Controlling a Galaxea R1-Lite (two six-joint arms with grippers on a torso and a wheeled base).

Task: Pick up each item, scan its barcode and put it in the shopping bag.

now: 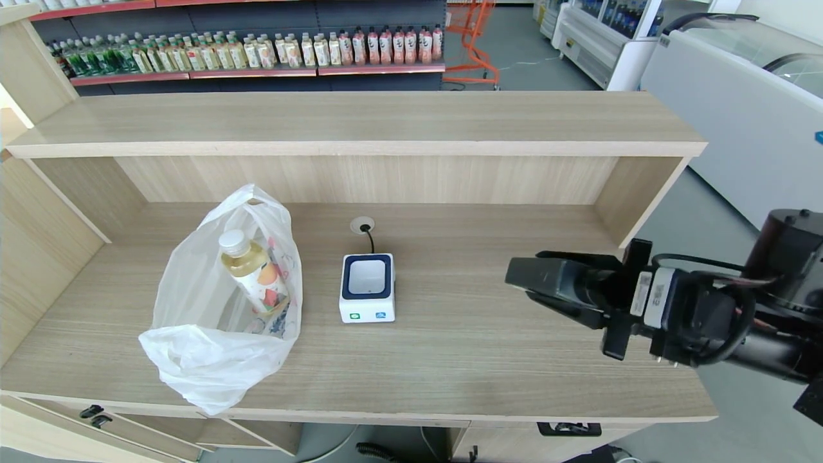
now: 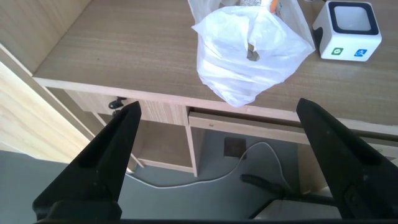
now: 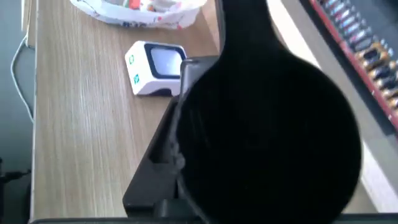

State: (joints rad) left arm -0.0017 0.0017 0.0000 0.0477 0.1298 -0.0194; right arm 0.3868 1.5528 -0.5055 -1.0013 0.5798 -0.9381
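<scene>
Right gripper (image 1: pixel 522 281) hangs level over the pale wooden counter (image 1: pixel 482 347), its nose turned toward the white square barcode scanner with the dark-framed window (image 1: pixel 366 286), which sits well apart ahead of it. A dark shape lies at its tip, but I cannot tell whether that is a held item or part of the tool, so how far it is open I cannot say. Beyond the scanner, farther from this gripper, the crumpled white plastic shopping bag (image 1: pixel 212 321) slumps with its mouth gaping, likely so that goods can go straight in after a scan. Inside it leans a clear bottle of yellowish drink with a white cap and a fruit-printed label (image 1: pixel 252 270). Something else printed shows beside the bottle, too hidden to name. Left gripper (image 2: pixel 217 155) is spread wide and empty, out past the counter's front edge — the bag near it on the counter — probably parked there to keep out of the way.
</scene>
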